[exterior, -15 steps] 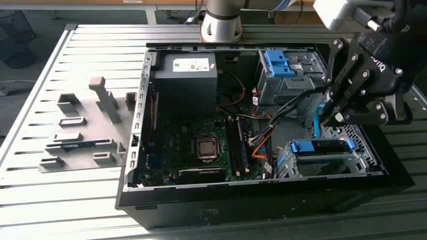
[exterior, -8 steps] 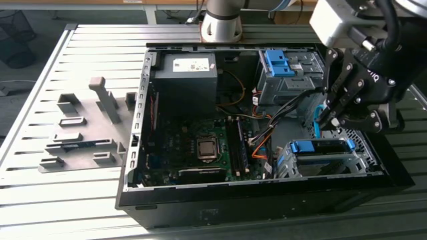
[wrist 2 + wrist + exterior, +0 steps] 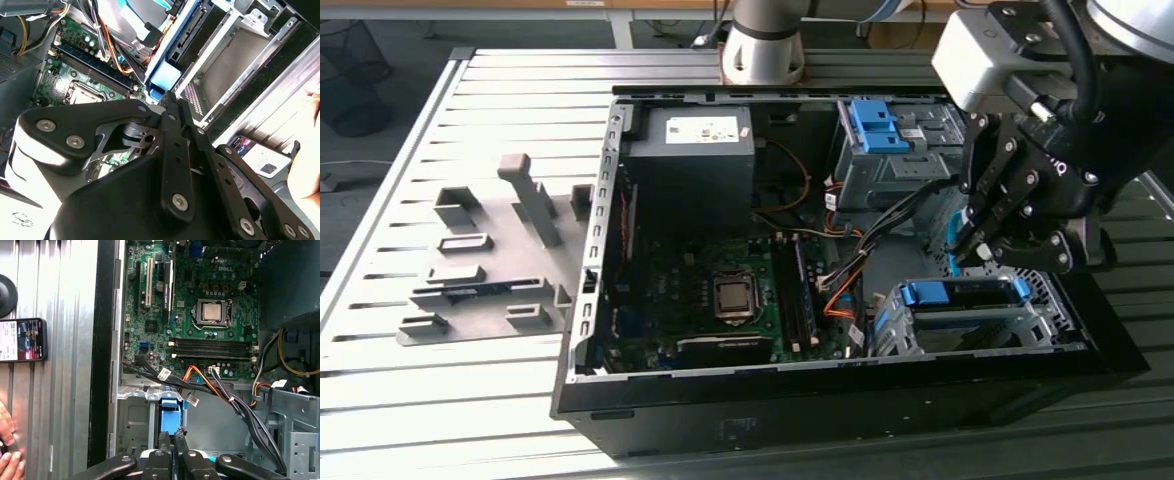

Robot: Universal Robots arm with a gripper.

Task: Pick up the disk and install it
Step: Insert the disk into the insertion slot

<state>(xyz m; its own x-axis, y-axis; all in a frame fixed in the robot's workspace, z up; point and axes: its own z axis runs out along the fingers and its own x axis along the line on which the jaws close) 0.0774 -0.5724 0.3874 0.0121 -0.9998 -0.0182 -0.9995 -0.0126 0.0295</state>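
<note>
**Gripper clenched over the drive cage, disk sitting in the cage**

Slatted grey metal tabletop (image 3: 440, 400) carries an open black desktop computer case (image 3: 854, 395).

- The black multi-link gripper (image 3: 958, 258) hangs at the case corner on the exterior view's right. It is clenched, with the two thin fingers (image 3: 165, 440) closed against each other in both wrist views.
- The tips are right at the blue carrier tab. Cannot tell if they touch or pinch it.
- The disk (image 3: 967, 308) is a flat silver-grey hard drive with blue plastic carrier rails. It stands on edge in the silver sheet-metal drive cage (image 3: 887, 325), directly below the gripper.
- A bundle of black and orange cables (image 3: 220, 390) runs between the cage and the green motherboard (image 3: 707, 290), which lies on the case floor.
- The large grey power-supply box with white sticker (image 3: 700, 160) sits at the far end of the case.
- A bare blue plastic bracket (image 3: 874, 122) rests on the upper drive bay, beside that box.
- Outside the case, on the exterior view's left, a grey fixture plate with upright blocks (image 3: 487, 290) sits on the tabletop.
- In the first wrist view, a black smartphone with a lit screen (image 3: 22, 340) lies on the slats next to the case wall. A person's hand (image 3: 6, 455) is near it.
</note>
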